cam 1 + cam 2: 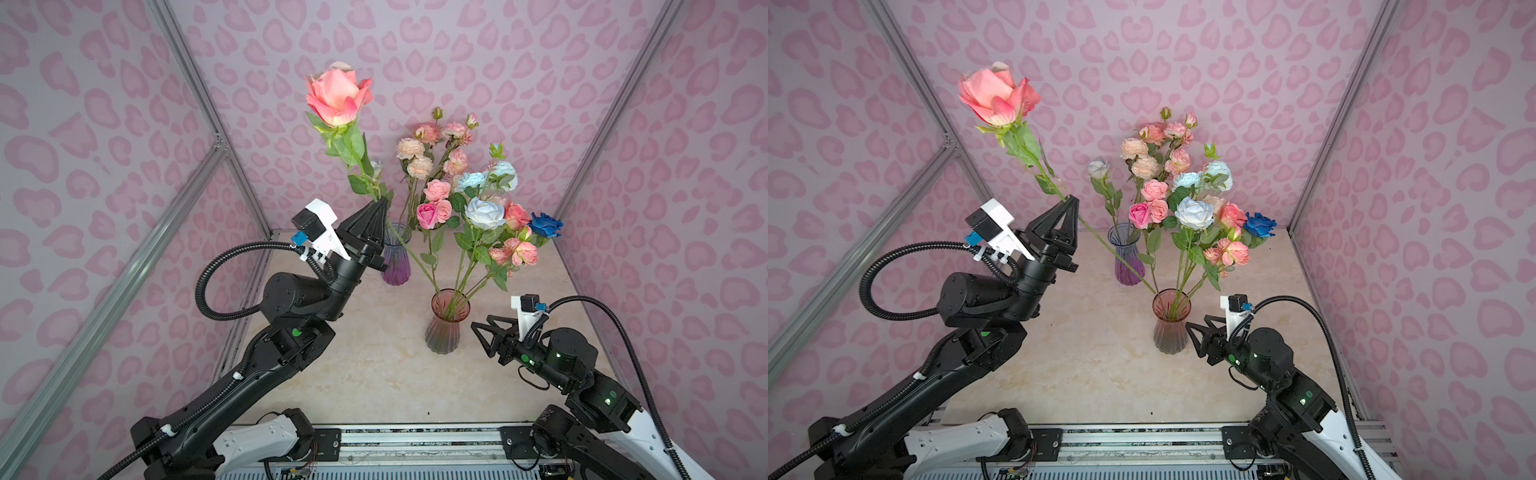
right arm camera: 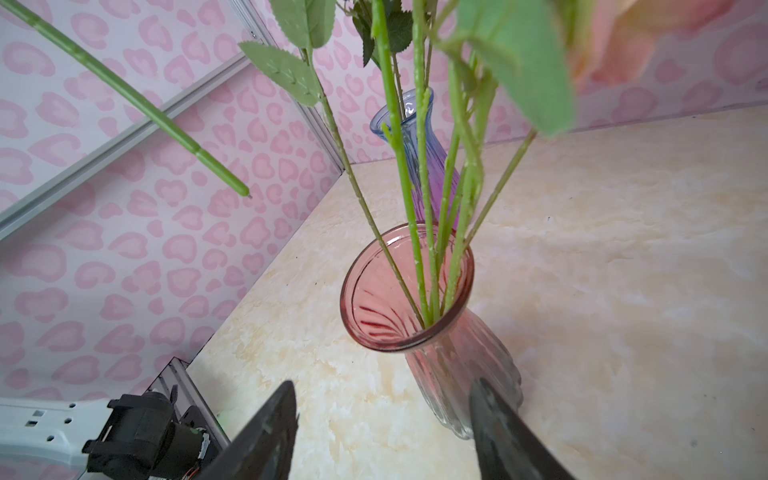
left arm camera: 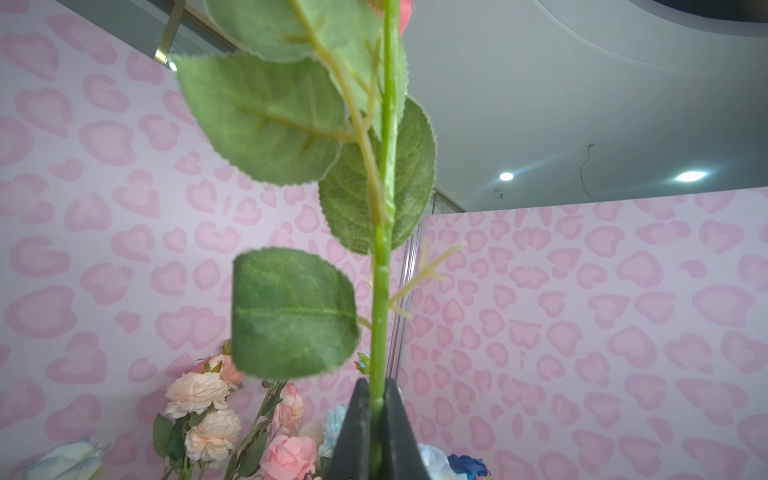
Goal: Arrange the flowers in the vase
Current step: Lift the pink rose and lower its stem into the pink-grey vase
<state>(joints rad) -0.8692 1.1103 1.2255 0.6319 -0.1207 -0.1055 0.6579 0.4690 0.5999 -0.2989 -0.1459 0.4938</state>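
Clamping rose (image 1: 338,97) mid-stem, L fingers (image 1: 369,221) hold it tilted, stem tip near pink vase (image 1: 442,337) mouth, not inside; R fingers (image 1: 488,333) wide apart, empty, beside it.

Worktop (image 1: 374,374): glossy cream surface with marble veining.
Walls (image 1: 498,62): lilac panels printed with pink heart-like blotches, rising behind and either side of the worktop.
Frame bars (image 1: 199,95): silver metal, standing at the worktop's back corners.
Mounting rail (image 1: 415,436): silver, along the worktop's near edge.

Pink rose (image 1: 337,96) aloft, tilted; stem tip near pink vase (image 1: 443,332) (other flowers (image 1: 484,212) inside).
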